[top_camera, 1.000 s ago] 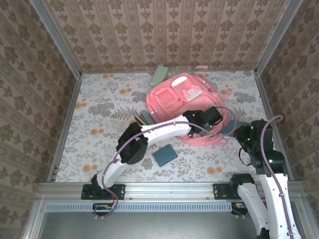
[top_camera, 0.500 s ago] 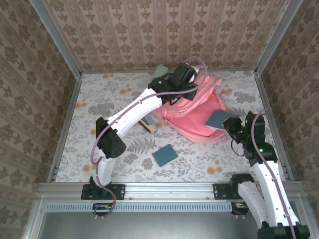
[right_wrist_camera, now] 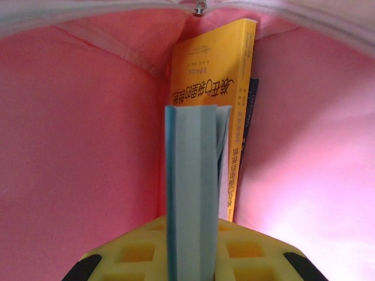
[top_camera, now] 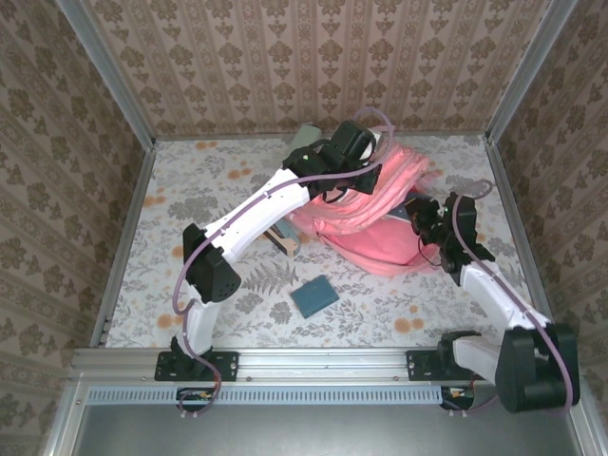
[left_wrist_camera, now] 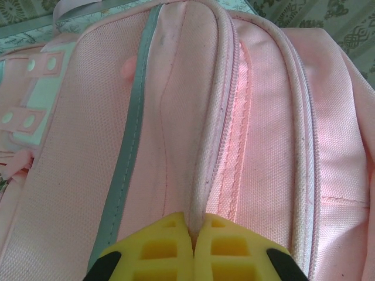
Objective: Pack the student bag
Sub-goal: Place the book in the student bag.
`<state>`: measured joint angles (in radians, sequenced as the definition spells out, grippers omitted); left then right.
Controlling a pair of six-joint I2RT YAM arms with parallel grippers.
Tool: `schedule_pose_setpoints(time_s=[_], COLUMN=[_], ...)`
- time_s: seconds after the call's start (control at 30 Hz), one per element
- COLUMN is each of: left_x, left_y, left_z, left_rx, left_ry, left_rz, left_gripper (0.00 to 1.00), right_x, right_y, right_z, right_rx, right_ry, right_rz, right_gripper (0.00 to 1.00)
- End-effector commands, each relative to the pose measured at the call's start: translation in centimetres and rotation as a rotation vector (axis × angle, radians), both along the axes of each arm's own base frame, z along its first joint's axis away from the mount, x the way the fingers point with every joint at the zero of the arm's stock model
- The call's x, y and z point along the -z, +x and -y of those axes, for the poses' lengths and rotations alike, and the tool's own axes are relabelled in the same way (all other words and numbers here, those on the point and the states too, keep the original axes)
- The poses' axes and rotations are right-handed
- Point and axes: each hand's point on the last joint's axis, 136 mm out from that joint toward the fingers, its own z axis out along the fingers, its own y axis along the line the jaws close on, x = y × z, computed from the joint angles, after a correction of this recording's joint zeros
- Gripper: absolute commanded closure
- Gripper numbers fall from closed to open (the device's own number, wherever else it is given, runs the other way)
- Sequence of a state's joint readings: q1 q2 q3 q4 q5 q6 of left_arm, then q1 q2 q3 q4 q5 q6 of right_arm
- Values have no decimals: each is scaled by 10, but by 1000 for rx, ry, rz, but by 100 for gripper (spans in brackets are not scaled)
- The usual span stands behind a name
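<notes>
Inside the bag (right_wrist_camera: 76,146), the blue book (right_wrist_camera: 190,193) clamped in my right gripper (right_wrist_camera: 190,237) has open pink space on its left, as far as the fabric wall. On its right a yellow book (right_wrist_camera: 208,76) stands just beside it, with a dark book (right_wrist_camera: 251,102) past that. The zip edge (right_wrist_camera: 88,16) closes overhead. Outside, my left arm (top_camera: 256,214) crosses the table (top_camera: 152,237).

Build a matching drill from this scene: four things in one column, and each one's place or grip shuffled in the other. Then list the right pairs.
1. left end effector
2. right end effector
3. yellow book
4. teal notebook

A. lying on the table
B. standing inside the student bag
C. shut on a blue-covered book
D. pinching a ridge of the bag's fabric

Pairs: 1-D, 2-C, 3-B, 4-A
</notes>
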<state>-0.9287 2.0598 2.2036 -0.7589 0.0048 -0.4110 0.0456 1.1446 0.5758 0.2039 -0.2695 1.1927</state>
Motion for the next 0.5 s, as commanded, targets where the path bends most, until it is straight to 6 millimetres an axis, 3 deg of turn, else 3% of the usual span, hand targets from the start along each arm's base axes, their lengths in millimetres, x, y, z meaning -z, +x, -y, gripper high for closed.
schedule_pose_setpoints(time_s=[0.0,0.37,0.4,0.47], left_x=[-70,-71,-71,-71], left_y=[0,-2,-2,-2], left_z=[12,13,13,12], left_rx=[13,22,23,22], left_ry=[-189,-201,-201,-200], left_rz=[86,71,72,71], left_gripper=[100,100,100,100], right_x=[-39,-6,-4,0], right_y=[33,107,114,123], right_z=[-13,-38,-41,-48], right_rx=[-4,29,23,-6], right_ry=[49,84,81,73], right_rz=[144,119,115,95], right_gripper=[89,88,86,73])
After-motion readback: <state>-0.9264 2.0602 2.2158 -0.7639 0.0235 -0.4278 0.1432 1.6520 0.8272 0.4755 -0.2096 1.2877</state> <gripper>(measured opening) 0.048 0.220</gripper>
